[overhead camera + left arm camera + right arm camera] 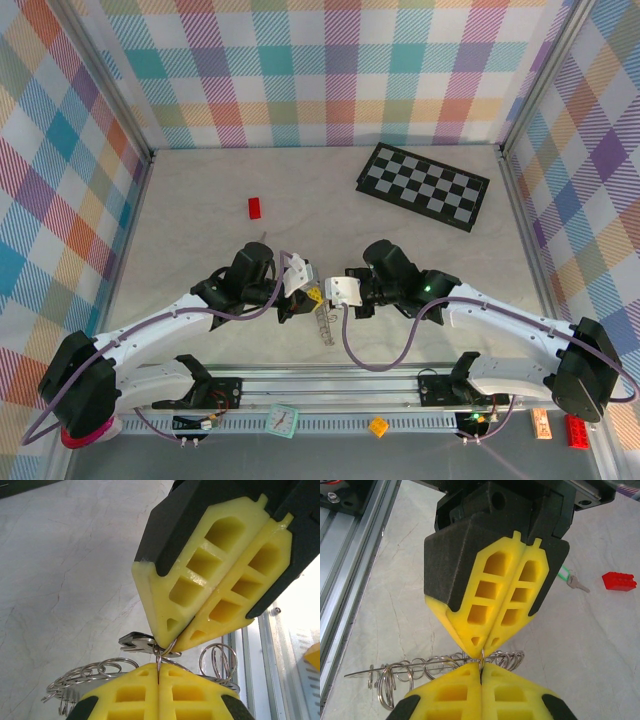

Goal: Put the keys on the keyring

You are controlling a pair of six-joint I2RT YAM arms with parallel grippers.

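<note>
The left gripper (pixel 158 674) and right gripper (pixel 481 670) stood tip to tip, each pinched shut on one loop of the keyring (pixel 420 669). The green key (pixel 573 582) lay loose beyond the left gripper — nearer that arm.

Pincer fingers (pixel 462 630) yellow; keyring (pixel 440 662) silver; brick (pixel 618 581) red; board (pixel 424 186) black-white chequered.
</note>
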